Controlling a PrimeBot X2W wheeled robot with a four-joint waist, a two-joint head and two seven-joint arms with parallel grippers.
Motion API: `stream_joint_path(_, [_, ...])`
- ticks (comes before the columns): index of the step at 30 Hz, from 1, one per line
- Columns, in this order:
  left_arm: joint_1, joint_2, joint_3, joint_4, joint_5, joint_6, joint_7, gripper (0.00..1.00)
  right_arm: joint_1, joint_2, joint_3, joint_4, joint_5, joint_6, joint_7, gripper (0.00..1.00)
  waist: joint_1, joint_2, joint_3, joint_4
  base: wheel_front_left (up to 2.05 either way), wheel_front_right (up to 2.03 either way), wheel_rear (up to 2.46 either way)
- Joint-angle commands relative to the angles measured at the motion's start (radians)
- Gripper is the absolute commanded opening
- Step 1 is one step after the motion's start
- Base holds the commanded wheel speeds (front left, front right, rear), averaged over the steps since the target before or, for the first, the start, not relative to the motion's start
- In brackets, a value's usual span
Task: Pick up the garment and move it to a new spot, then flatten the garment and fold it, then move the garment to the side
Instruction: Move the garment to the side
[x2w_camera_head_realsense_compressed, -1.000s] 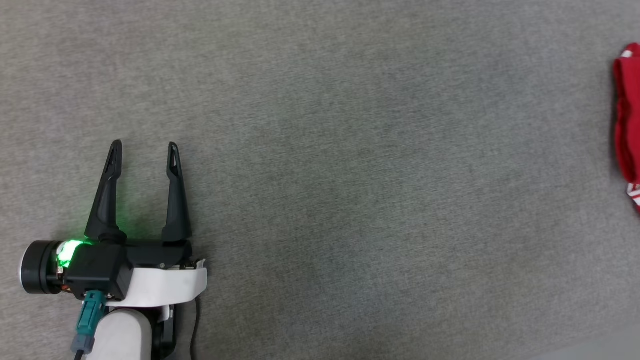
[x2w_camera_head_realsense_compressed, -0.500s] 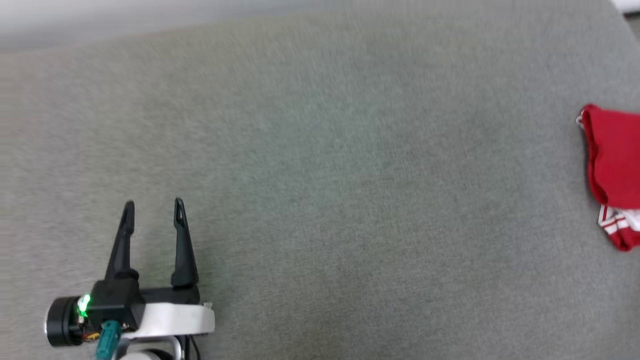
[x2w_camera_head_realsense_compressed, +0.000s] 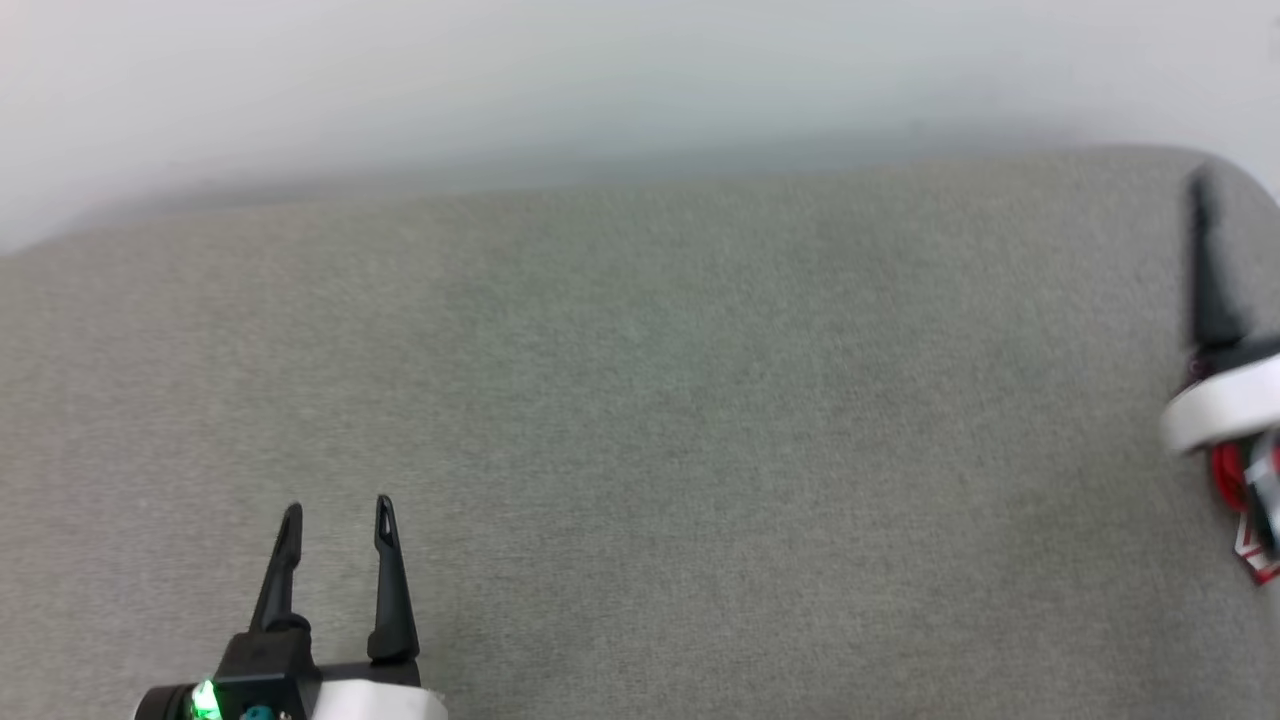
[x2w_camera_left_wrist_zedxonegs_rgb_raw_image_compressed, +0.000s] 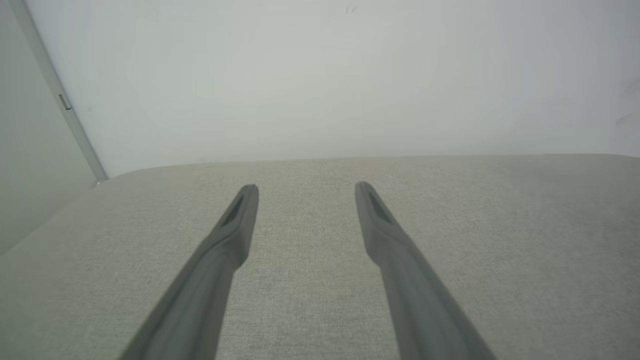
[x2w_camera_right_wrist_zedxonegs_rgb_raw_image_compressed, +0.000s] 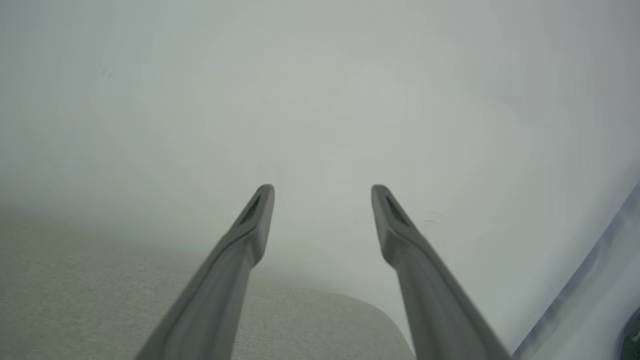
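The garment (x2w_camera_head_realsense_compressed: 1226, 474) shows as a small patch of red cloth with a red-white striped bit at the right edge of the head view, lying on the grey fabric surface (x2w_camera_head_realsense_compressed: 640, 400). Most of it is hidden behind my right wrist or cut off by the frame. One dark finger (x2w_camera_head_realsense_compressed: 1208, 280) of my right gripper rises just above it. In the right wrist view my right gripper (x2w_camera_right_wrist_zedxonegs_rgb_raw_image_compressed: 322, 190) is open with nothing between its fingers, pointing at the wall. My left gripper (x2w_camera_head_realsense_compressed: 337, 507) is open and empty at the lower left, far from the garment, and appears as my left gripper (x2w_camera_left_wrist_zedxonegs_rgb_raw_image_compressed: 306, 187) over bare fabric.
A pale wall (x2w_camera_head_realsense_compressed: 600, 80) stands right behind the surface's far edge. The surface ends in a rounded corner (x2w_camera_head_realsense_compressed: 1235, 170) at the far right. A wall corner strip (x2w_camera_left_wrist_zedxonegs_rgb_raw_image_compressed: 65, 102) runs at the left in the left wrist view.
The head camera has tilted upward, bringing the far edge and wall into view. My right gripper has come into the head view at the right edge, in front of the garment.
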Motion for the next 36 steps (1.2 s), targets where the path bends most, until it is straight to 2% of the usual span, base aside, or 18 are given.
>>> stream_joint_path(1, [0.017, -0.001, -0.004, 0.004, -0.003, 0.005, -0.002, 1.00, 0.047, 0.031, 0.019, -0.023, 0.007, -0.001, -0.007, 1.00, 0.0001, 0.0000, -0.040, 0.027, 0.00, 0.00, 0.00])
stream_joint_path(8, [0.050, -0.002, -0.015, 0.023, -0.004, 0.010, -0.002, 1.00, 0.242, 0.165, 0.063, -0.107, 0.052, -0.001, -0.007, 1.00, 0.0001, 0.0000, -0.091, 0.043, 0.00, 0.00, 0.00])
stream_joint_path(16, [0.081, -0.003, -0.019, 0.037, -0.009, -0.001, -0.002, 1.00, 0.458, 0.263, 0.057, -0.202, 0.070, -0.001, -0.008, 1.00, 0.0001, 0.0000, -0.127, 0.067, 0.00, 0.00, 0.00])
stream_joint_path(24, [0.103, -0.004, -0.024, 0.049, -0.015, -0.018, -0.002, 1.00, 0.594, 0.301, 0.019, -0.296, 0.077, -0.001, -0.008, 1.00, 0.0001, 0.0000, -0.148, 0.085, 0.00, 0.00, 0.00])
stream_joint_path(36, [0.119, -0.004, -0.025, 0.055, -0.039, -0.033, -0.002, 1.00, 0.692, 0.305, 0.026, -0.356, 0.127, -0.001, -0.008, 1.00, 0.0001, 0.0000, -0.170, 0.096, 0.00, 0.00, 0.00])
